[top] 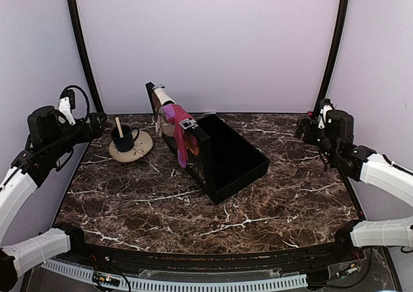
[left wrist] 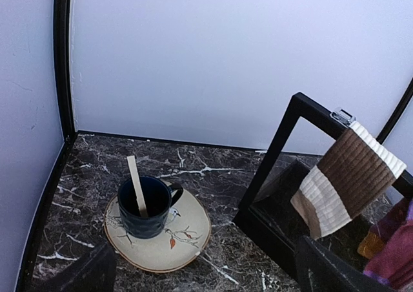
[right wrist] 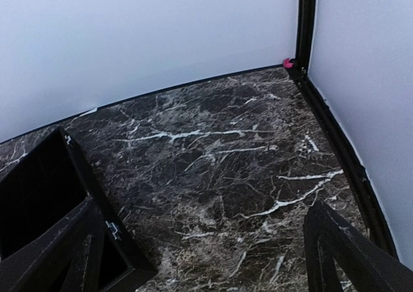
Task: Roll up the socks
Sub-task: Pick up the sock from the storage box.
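- Black case (top: 232,159) sits mid-tabletop (top: 271,208) and is open, its lid (left wrist: 270,156) raised upright on the left side.
- Both socks hang over the lid's top edge, limp and unrolled.
- Magenta-pink sock (top: 183,135) drapes down the lid's middle part.
- Cream-and-brown striped sock (left wrist: 345,179) hangs just beside it, toward the lid's far end.
- Dark blue cup (left wrist: 147,208) stands on a beige saucer (left wrist: 190,230), left of the case, with a wooden stick (left wrist: 135,182) leaning inside.
- Left end effector (left wrist: 205,247): fingers spread wide, nothing between them. It hovers at the left rear, above the cup and apart from the socks.
- Right end effector (right wrist: 203,205): fingers spread wide, gripping nothing, over bare marble at the right rear. The case corner is at its left.
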### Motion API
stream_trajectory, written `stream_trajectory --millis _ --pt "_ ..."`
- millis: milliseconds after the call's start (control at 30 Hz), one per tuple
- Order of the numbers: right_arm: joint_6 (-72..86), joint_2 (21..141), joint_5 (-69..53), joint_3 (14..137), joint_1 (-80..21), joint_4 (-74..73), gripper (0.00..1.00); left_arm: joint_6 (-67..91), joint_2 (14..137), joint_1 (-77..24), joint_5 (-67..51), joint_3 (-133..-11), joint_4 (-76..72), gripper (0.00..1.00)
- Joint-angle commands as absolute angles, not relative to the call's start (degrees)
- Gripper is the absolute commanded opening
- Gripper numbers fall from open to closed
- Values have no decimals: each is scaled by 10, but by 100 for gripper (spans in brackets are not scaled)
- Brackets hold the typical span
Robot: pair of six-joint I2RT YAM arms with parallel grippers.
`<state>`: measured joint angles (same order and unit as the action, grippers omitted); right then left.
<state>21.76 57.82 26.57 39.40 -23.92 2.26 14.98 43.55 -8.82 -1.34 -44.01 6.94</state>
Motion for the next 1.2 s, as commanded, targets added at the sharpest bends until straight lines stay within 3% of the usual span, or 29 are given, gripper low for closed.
stream_trajectory --millis 0,33,133,267,367,600,833,967,1167 --pt "212 553 376 377 -249 73 100 170 407 -113 11 -455 160 99" --pt "216 548 381 365 -247 107 100 177 402 -120 4 -457 165 99" --pt "177 547 241 346 -212 208 94 193 403 -154 -6 -461 158 99" --pt "192 625 151 439 -215 98 71 214 431 -220 -7 -450 118 99" --pt "212 687 137 501 -239 22 64 214 476 -299 34 -441 77 99" --pt "239 698 190 498 -292 11 61 143 587 -419 139 -453 -18 95" --pt "235 707 195 512 -313 -12 61 75 607 -428 194 -442 -84 92" --pt "232 704 195 512 -319 -13 61 45 626 -429 215 -435 -137 81" --pt "233 705 190 515 -321 -10 61 9 692 -429 201 -461 -178 81"
